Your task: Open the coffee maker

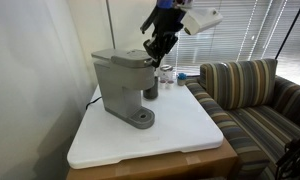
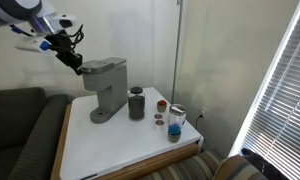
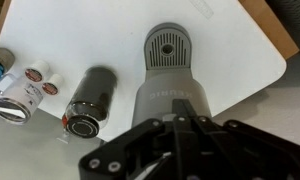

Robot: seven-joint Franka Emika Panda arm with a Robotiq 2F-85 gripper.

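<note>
Going by an exterior view, my jaws come first on the left. They hang at the upper front corner of the coffee maker [image 2: 103, 85], close to its lid [image 2: 105, 65], though I cannot tell whether they touch it. In the wrist view they look drawn together, with nothing between them.

The machine stands upright toward the back of the white tabletop [image 2: 130, 145], its round drip base [image 3: 170, 48] on my side. Right of it, apart from it, stands a glass jar with dark contents. Then comes a small can [image 2: 160, 104], and nearest the right edge a glass jar [image 2: 175, 123].

I judge the coffee maker to be stiff moulded plastic, and fairly light for its bulk if the tank is empty. The matte grey skin should give some grip, but the flat faces offer nothing to pinch. Being tall on a narrow foot, it may slide or tip backward if I push level.

The place to work is the front lip of the lid, above the drip base and away from where I take the hinge to be. I would hook under that edge and lift upward along the hinge's arc, keeping sideways force low.
</note>
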